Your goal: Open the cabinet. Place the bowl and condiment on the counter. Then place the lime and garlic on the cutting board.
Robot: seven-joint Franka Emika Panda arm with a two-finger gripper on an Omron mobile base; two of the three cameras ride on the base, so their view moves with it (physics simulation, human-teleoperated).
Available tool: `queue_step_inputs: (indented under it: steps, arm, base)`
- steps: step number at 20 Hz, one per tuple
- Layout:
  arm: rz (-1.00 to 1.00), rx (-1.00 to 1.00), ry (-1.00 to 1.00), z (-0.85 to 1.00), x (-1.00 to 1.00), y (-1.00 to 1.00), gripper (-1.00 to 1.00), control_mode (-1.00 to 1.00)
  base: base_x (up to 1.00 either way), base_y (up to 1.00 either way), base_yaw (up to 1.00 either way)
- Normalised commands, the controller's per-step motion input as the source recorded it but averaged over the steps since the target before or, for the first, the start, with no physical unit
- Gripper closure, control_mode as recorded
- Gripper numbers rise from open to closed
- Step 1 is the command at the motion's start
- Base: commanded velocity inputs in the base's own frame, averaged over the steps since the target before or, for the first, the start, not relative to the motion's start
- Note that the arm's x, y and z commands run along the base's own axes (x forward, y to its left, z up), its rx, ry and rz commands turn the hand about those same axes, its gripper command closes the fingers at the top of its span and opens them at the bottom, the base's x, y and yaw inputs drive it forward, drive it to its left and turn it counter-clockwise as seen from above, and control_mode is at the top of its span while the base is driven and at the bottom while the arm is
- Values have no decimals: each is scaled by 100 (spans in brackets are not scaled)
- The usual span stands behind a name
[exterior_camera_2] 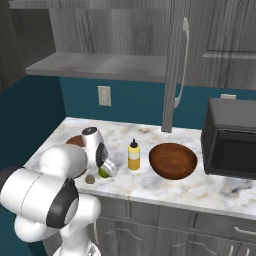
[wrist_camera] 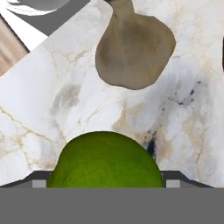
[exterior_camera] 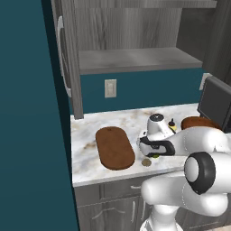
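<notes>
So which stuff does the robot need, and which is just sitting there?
Needs: cabinet, bowl, condiment, counter, lime, garlic, cutting board, gripper.
Just there: microwave, wall outlet, drawers.

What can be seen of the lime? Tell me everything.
The lime is a small, round, bright green fruit with a smooth, faintly dimpled skin, whole and uncut. It sits on the counter near its front edge, close under the gripper, which is lowered over it. The garlic lies apart beside it. Whether the fingers touch it cannot be told.
</notes>
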Motion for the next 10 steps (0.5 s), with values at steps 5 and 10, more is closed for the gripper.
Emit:
queue_step_inputs:
  steps: [5, 10]
  arm:
    - [0, 0, -6, 31, -3, 6, 100, -100]
    - [0, 0, -1, 33, -1, 25, 100, -100]
  base:
    - [0, 0, 0]
    - [0, 0, 0]
